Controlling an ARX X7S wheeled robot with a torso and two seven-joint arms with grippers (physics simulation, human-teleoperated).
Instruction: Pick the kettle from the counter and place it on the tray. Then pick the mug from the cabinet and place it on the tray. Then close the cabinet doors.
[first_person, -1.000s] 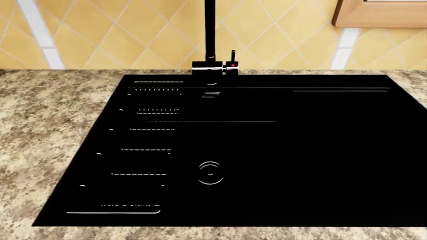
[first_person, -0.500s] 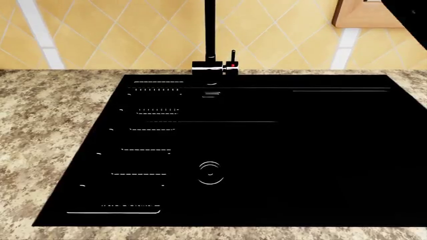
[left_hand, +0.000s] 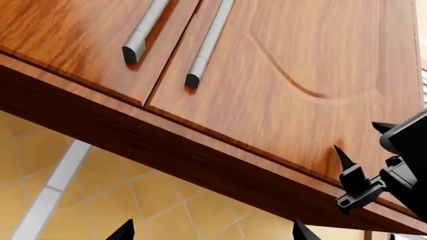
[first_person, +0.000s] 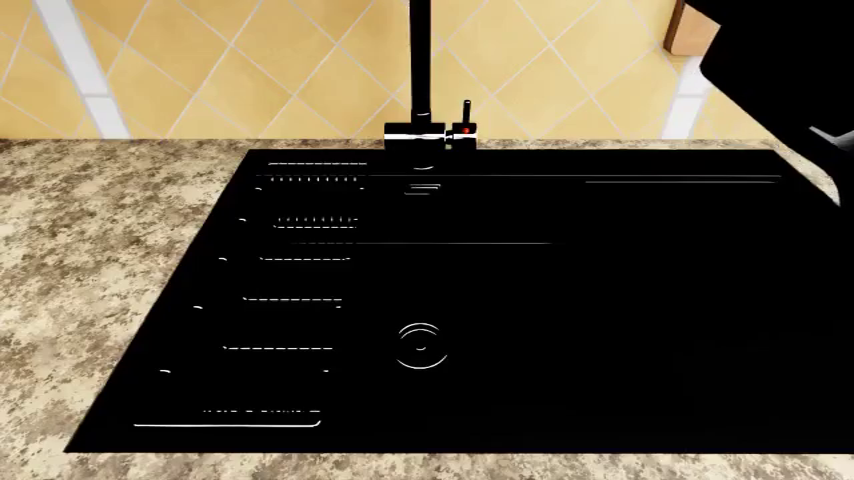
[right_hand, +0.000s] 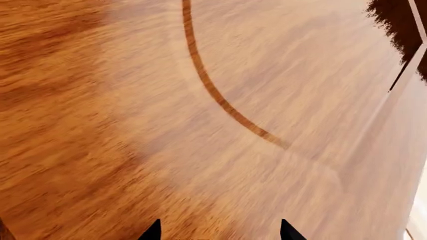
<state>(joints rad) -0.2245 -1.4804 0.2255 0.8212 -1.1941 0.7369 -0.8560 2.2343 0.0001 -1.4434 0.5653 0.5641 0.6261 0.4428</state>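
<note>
Showing no readable writing: cabinet doors (left_hand: 267, 90).

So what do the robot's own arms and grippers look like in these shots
All matte black. The left gripper and the right gripper each show only two pointed, triangular fingertips. A blocky, angular black right arm fills the head view's corner; the left wrist view shows it with a spiked bracket. No cables or markings visible.

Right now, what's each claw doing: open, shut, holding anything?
Left claw: open, holding nothing, below the closed cabinet doors.
Right claw: open, empty, facing a cabinet door panel.
</note>
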